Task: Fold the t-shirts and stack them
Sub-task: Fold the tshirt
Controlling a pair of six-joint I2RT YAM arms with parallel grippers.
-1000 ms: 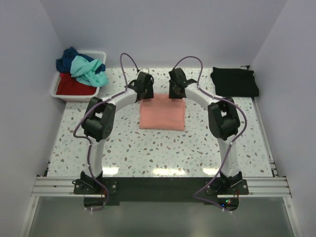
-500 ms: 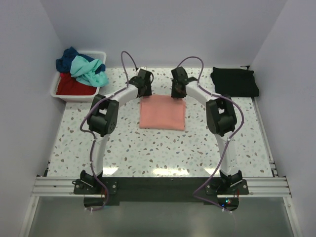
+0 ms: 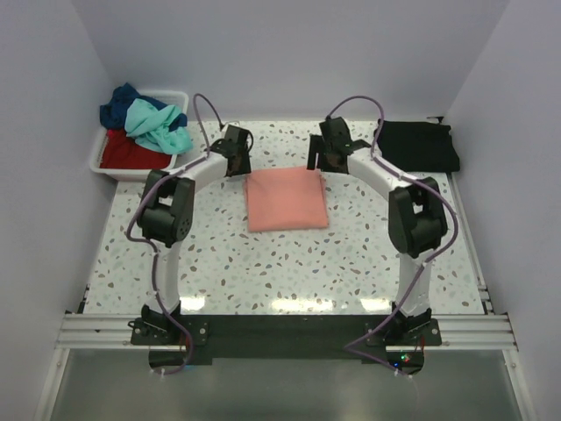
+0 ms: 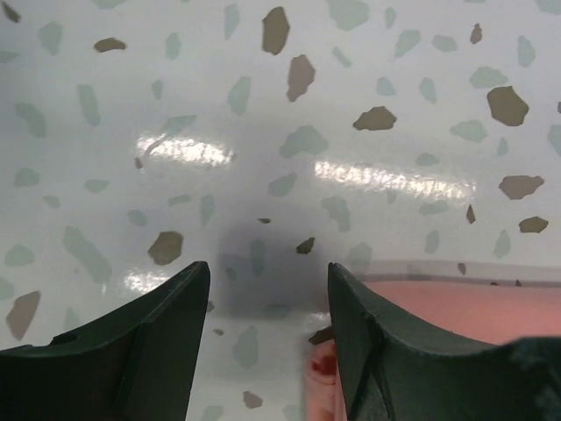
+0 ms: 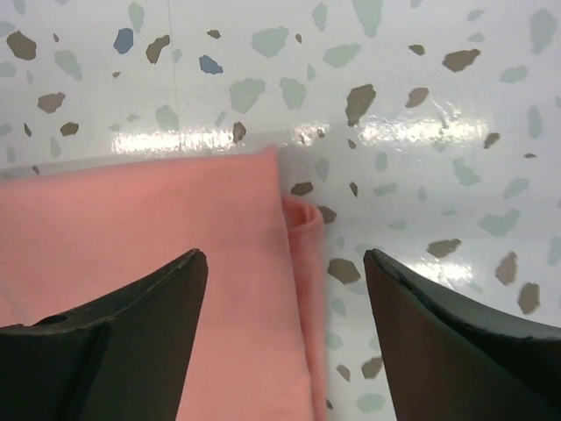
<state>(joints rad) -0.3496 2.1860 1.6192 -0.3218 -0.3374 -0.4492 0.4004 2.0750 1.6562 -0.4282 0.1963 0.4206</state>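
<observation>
Plain salmon-pink folded cloth t-shirt [image 3: 286, 200], not a print on it! The glossy white desk [image 3: 263, 263] is flecked all over with grey-green and brown chips. Solid black folded cloth t-shirt [image 3: 417, 146]. White plastic bin [image 3: 123, 173], and colour galore: teal crumpled t-shirt [image 3: 162, 130], navy blue t-shirt [image 3: 117, 110], red t-shirt [image 3: 131, 154]. Left end effector [image 4: 268, 267] and right end effector [image 5: 285, 254], both dark greenish-black.

- Salmon-pink t-shirt [image 3: 286, 199]: folded into a flat rectangle, lying centrally.
- Black t-shirt [image 3: 417, 145]: folded flat, far right.
- Teal t-shirt [image 3: 162, 127], navy t-shirt [image 3: 118, 105], red t-shirt [image 3: 131, 153]: crumpled, heaped together far left.
</observation>
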